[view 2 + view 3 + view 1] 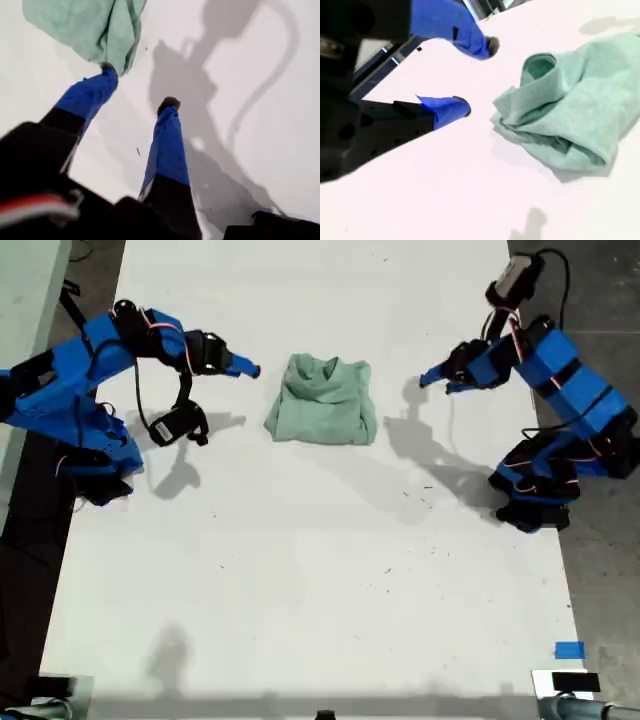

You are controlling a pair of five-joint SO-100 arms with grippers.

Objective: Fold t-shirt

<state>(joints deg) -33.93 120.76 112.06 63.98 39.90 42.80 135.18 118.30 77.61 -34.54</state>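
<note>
Lying bunched on the table [300,570], the t-shirt [323,400] hides its sleeves; my first hand [137,85] and second hand [477,75] gape empty.

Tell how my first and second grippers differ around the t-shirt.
My first gripper has one fingertip right at the t-shirt's edge; my second gripper stands clear of it, bare table between. The first faces a folded corner, the second the collar side. Both are open and empty.
</note>
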